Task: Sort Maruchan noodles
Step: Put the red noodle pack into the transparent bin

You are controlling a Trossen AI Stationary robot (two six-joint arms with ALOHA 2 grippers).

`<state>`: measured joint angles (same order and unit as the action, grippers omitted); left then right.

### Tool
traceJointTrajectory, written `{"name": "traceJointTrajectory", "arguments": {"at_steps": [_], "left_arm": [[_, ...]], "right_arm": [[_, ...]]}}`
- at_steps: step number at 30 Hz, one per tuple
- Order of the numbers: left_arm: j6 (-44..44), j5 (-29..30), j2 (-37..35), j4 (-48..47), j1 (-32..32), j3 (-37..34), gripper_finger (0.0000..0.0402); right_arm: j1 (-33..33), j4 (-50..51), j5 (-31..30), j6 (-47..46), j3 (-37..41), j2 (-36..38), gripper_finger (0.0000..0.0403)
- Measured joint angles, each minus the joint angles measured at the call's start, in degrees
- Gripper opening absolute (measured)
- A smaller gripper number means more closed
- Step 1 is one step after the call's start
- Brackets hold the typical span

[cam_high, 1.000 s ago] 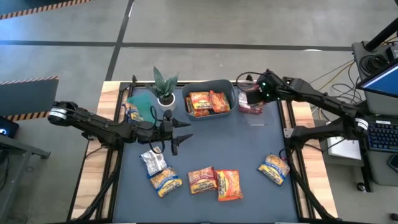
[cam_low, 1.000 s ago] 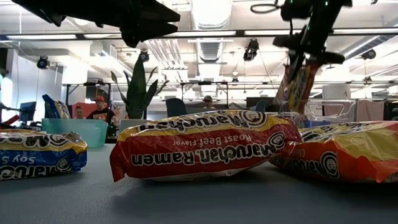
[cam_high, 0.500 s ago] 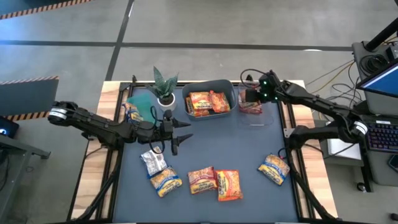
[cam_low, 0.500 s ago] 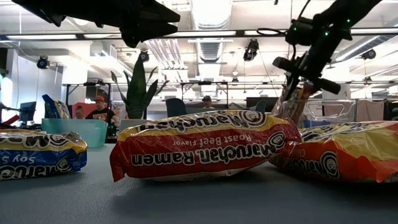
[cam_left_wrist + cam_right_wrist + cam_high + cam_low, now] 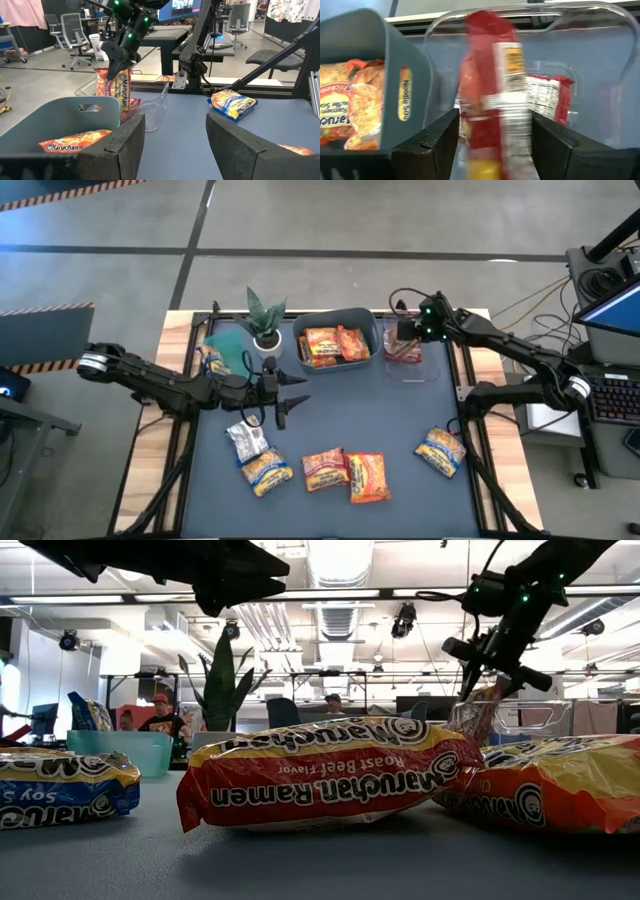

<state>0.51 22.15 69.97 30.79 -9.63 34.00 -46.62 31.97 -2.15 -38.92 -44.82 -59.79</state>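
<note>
Your right hand (image 5: 403,343) has let go of a crinkly red-and-white noodle packet (image 5: 492,95) over the clear plastic bin (image 5: 432,370); your left hand (image 5: 290,393) waits released.

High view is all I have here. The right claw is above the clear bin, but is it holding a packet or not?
Observer: No, it has let go. In the right wrist view a red-and-white packet stands upright between the opened fingers of the right claw.
Operator: Is the bin under it empty?
Observer: No. A second red-and-white packet lies inside the clear bin.
Operator: And the left claw, is it carrying something?
Observer: No. The left wrist view shows the left claw open, with nothing between its fingers.
</note>
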Motion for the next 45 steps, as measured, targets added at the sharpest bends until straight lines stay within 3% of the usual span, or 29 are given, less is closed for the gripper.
{"name": "traceJointTrajectory", "arguments": {"at_steps": [6, 13, 20, 35, 39, 45], "left_arm": [[0.0, 0.0, 0.0, 0.0, 0.0, 0.0, 0.0194], [0.0, 0.0, 0.0, 0.0, 0.0, 0.0, 0.0194], [0.0, 0.0, 0.0, 0.0, 0.0, 0.0, 0.0194], [-0.9, 0.0, 1.5, 0.1, 0.0, 0.0, 0.0194], [-0.9, 0.0, 1.5, 0.2, 0.0, 0.0, 0.0194], [-0.9, 0.0, 1.5, 0.2, 0.1, 0.0, 0.0194]], "right_arm": [[-1.6, 2.0, 0.0, 1.9, -0.2, 0.1, 0.0211], [-2.2, 10.3, -5.7, 5.7, -6.1, 0.1, 0.0210], [-2.0, 15.2, -6.0, 6.6, -9.2, 0.0, 0.0204], [2.7, 8.1, -10.0, 8.1, -4.3, -12.4, 0.0038], [3.0, 7.2, -10.4, 8.8, -4.6, -15.5, 0.0014], [4.3, 4.3, -10.9, 9.0, -4.6, -16.6, 0.0009]]}}
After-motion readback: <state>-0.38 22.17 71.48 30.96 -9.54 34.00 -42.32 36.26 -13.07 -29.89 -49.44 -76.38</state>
